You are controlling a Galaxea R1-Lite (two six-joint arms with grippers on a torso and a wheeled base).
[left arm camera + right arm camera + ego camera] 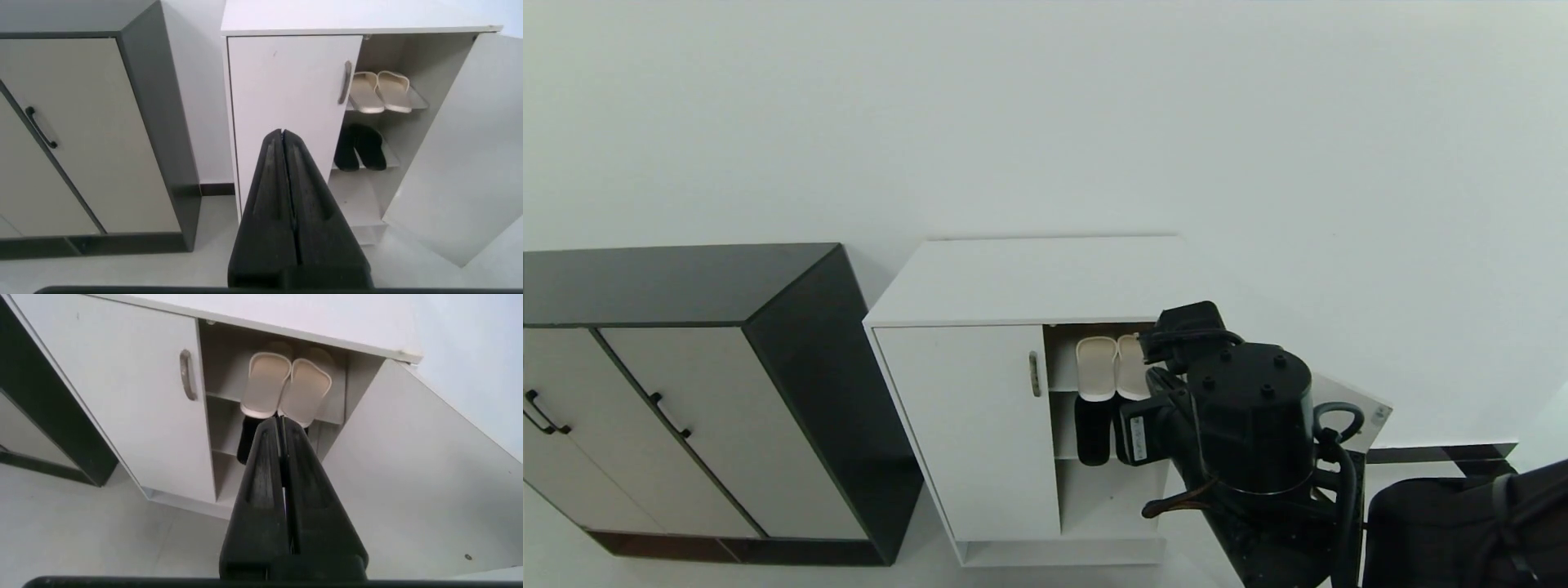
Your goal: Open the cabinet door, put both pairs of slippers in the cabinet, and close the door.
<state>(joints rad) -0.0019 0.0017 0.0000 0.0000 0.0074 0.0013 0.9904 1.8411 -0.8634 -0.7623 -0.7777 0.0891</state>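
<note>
The white cabinet (1021, 282) stands with its right door (425, 474) swung wide and its left door (968, 425) closed. A pair of white slippers (1107, 367) lies on the upper shelf, with a pair of black slippers (1092, 429) on the shelf below. My right arm (1241, 425) hangs in front of the open compartment, hiding part of both pairs. The right gripper (280, 422) is shut and holds nothing, a short way out from the white slippers (286, 384). Farther back, my left gripper (282, 133) is shut and empty, facing the closed door (286, 90).
A dark cabinet (792, 327) with two pale doors and black handles stands just left of the white one, against the white wall. The open door (1347, 408) juts out on the right. Pale floor (204, 261) lies in front of both cabinets.
</note>
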